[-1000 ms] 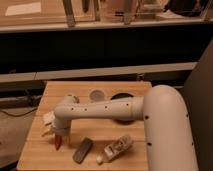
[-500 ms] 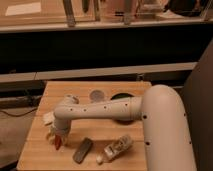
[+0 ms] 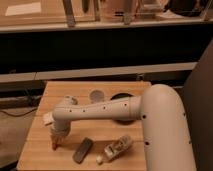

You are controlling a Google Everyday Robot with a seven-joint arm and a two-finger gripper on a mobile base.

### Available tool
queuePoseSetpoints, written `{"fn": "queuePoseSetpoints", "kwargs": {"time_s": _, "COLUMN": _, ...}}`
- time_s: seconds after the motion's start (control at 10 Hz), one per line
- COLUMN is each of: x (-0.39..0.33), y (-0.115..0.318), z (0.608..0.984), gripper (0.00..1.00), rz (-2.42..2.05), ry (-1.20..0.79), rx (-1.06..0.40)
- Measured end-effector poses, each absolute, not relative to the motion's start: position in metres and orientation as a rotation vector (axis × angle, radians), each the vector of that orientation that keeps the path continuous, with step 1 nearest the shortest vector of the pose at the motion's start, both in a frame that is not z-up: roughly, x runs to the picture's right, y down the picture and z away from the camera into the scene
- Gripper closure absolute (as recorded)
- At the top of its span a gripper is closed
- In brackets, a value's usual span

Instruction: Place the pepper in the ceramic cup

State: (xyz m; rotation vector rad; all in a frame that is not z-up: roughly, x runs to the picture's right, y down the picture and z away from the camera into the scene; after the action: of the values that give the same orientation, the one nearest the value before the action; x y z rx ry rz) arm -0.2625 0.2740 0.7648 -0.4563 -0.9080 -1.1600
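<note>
Gripper (image 3: 58, 136) sits right over the pepper (image 3: 55, 145); whether it's clamped, I can't tell. I'd confirm a firm hold before lifting toward the ceramic cup (image 3: 96, 94), beyond it, rightward.

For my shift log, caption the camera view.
Pincer, pepper at its tip, low over the near-left of the wooden table; ceramic cup apart, farther back.

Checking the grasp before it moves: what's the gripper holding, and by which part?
The gripper, over the table's left front, seems to hold the pepper by its upper end.
</note>
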Motion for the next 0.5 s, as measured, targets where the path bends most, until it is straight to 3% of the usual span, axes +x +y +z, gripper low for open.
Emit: {"fn": "queuePoseSetpoints", "kwargs": {"time_s": 0.5, "x": -0.245, "y": 0.236, "z": 0.749, "gripper": 0.98, "rz": -1.119, "ry": -0.882, "rx": -0.42}}
